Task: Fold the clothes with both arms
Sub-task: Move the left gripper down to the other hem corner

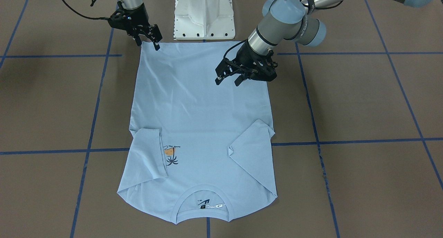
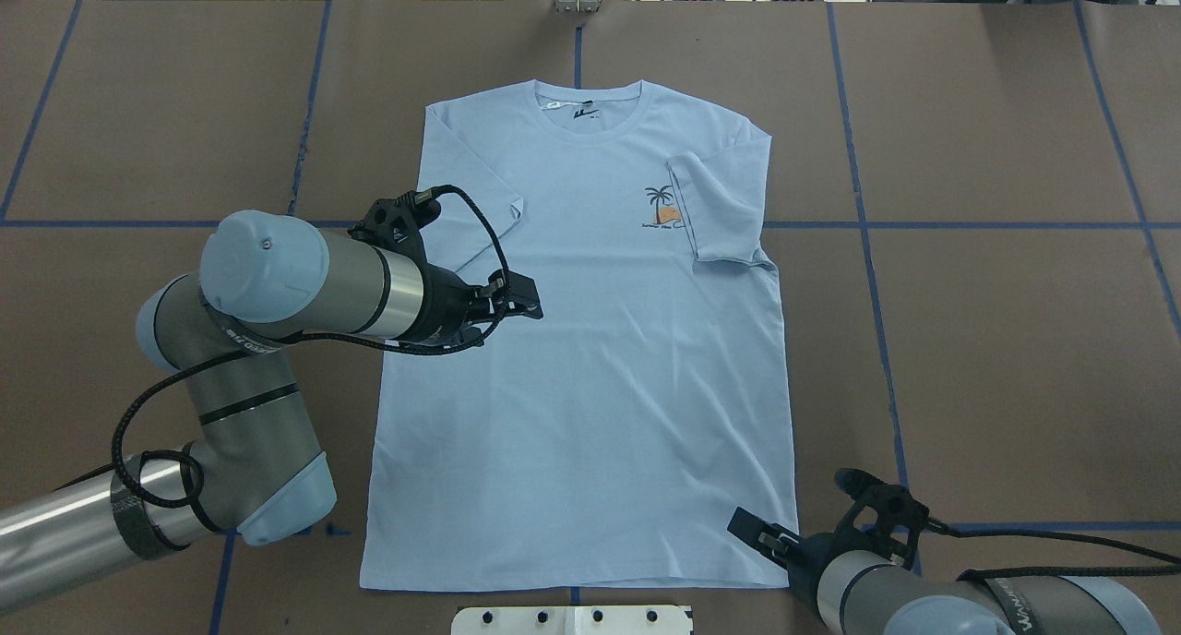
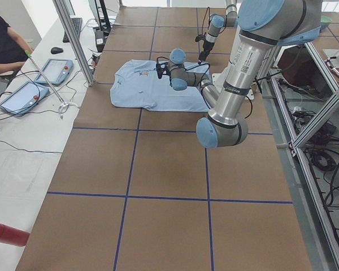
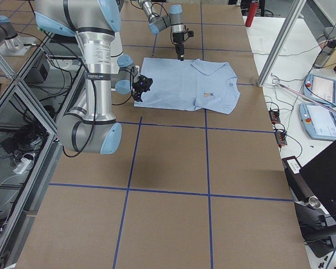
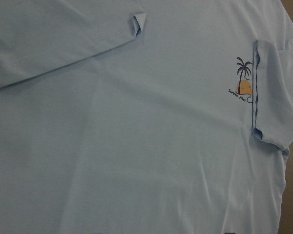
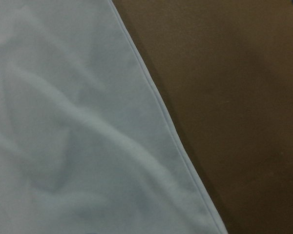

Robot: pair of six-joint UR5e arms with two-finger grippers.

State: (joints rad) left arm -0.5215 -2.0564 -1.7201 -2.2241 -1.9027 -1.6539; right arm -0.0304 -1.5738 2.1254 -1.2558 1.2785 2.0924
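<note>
White pedestal base [image 1: 204, 16]; blue-taped table [image 1: 363, 99]

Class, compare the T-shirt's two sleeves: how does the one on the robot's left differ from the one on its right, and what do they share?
The left sleeve lies slanted across the chest; the right sleeve lies nearly straight along the side. The right sleeve's hem overlaps the palm print; the left sleeve rests on plain cloth. Both are folded inward onto the T-shirt.

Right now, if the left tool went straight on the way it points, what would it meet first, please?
Most likely the light blue T-shirt, on its flat front beneath the left tool; nothing lies between, though the gap is unclear.
</note>
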